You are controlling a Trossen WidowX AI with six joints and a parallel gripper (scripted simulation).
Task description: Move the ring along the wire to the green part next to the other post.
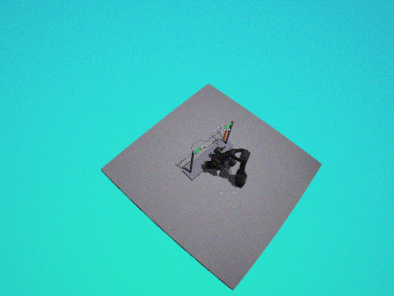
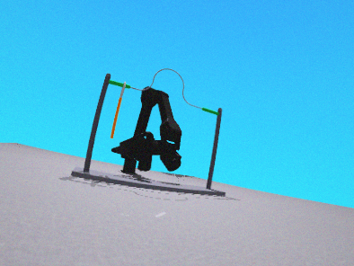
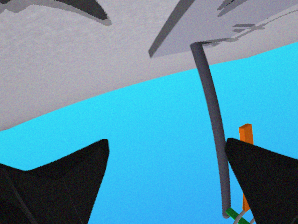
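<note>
The orange handle [image 1: 225, 134] [image 2: 116, 118] [image 3: 246, 134] hangs down from its ring [image 2: 124, 85], which is around the green part [image 2: 115, 84] [image 3: 230, 213] beside one post [image 2: 96, 126] [image 3: 212, 110]. In the exterior view the handle leans slightly. My gripper [image 3: 169, 145] is open with nothing between its fingers. In the wrist view the handle is at the right, partly hidden behind the right fingertip and outside the gap. In the exterior view the gripper is lower than the handle. The other green part [image 1: 198, 150] [image 2: 210, 110] meets the other post [image 1: 192, 162] [image 2: 215, 150].
The thin grey wire [image 2: 167, 69] runs between the green parts, with a high arch in the middle and dips beside it. Both posts stand on a long grey base [image 2: 148, 183] [image 3: 175, 35]. The arm is folded behind the wire in the exterior view.
</note>
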